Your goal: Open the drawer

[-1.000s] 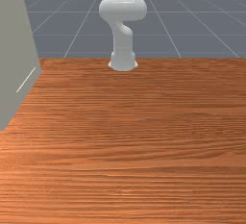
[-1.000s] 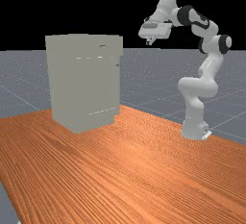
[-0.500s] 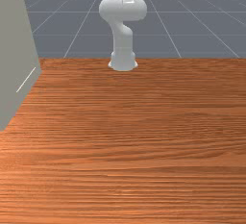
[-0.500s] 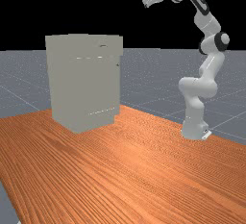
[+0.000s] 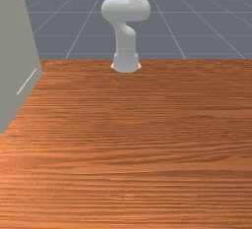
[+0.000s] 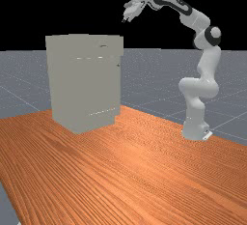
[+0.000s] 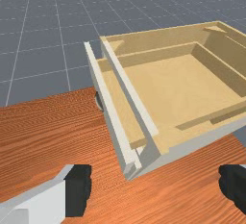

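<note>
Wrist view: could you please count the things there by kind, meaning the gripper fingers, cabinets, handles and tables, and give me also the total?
Gripper fingers: 2
Cabinet: 1
Handle: 1
Table: 1
Total: 5

Front view faces the arm [image 5: 126,10], far stands back, wrist looks down; all show wood [image 5: 142,144].

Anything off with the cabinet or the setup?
Two things. Cabinet has no top panel: wrist view looks down into its wood-coloured inside. Drawer front stands out from the frame with a gap behind, so the drawer looks slightly open already. No spill or breakage visible.
</note>
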